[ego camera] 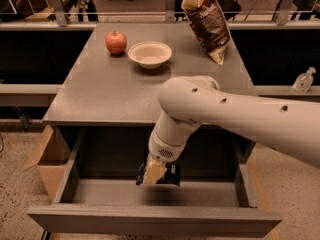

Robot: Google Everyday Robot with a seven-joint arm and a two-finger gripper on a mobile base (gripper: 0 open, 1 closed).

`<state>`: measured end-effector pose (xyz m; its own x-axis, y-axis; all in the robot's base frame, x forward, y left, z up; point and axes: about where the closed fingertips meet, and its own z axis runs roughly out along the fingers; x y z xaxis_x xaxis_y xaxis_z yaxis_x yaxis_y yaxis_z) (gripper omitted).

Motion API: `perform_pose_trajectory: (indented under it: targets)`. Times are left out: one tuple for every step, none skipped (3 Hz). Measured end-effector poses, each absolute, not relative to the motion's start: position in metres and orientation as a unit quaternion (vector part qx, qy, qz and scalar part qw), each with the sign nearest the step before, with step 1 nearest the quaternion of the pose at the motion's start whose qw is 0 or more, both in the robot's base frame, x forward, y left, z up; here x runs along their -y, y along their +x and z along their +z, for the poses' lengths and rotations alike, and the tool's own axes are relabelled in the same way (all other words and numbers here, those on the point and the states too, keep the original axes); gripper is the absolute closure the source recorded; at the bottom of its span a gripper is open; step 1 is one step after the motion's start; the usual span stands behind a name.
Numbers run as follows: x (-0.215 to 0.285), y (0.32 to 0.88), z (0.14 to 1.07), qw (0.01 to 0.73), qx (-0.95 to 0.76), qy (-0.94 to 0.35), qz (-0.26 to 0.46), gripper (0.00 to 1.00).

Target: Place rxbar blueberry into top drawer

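Note:
The top drawer (150, 219) is pulled wide open below the grey table's front edge. My gripper (154, 174) hangs inside the drawer opening, just above its floor, left of centre. It is shut on the rxbar blueberry (171, 174), a dark navy bar that sticks out to the right of the pale fingers (152, 173) and partly behind them. The bar is held a little above the drawer bottom. My white arm comes in from the right and hides part of the table's front edge.
On the grey table (100, 94) stand a red apple (116, 42), a white bowl (149, 54) and a large brown chip bag (206, 21) at the back. A cardboard box (42, 161) sits on the floor at the left. A sanitizer bottle (303, 80) stands at the right.

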<state>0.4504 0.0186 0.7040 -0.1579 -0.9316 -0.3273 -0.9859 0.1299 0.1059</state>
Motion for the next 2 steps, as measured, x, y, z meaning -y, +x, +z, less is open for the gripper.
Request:
perform_pose_trajectory:
  targets:
    - [-0.018, 0.453, 0.673, 0.089, -0.755, -0.633, 0.145, 1.00]
    - [-0.015, 0.460, 0.641, 0.104, -0.775, -0.607, 0.145, 1.00]
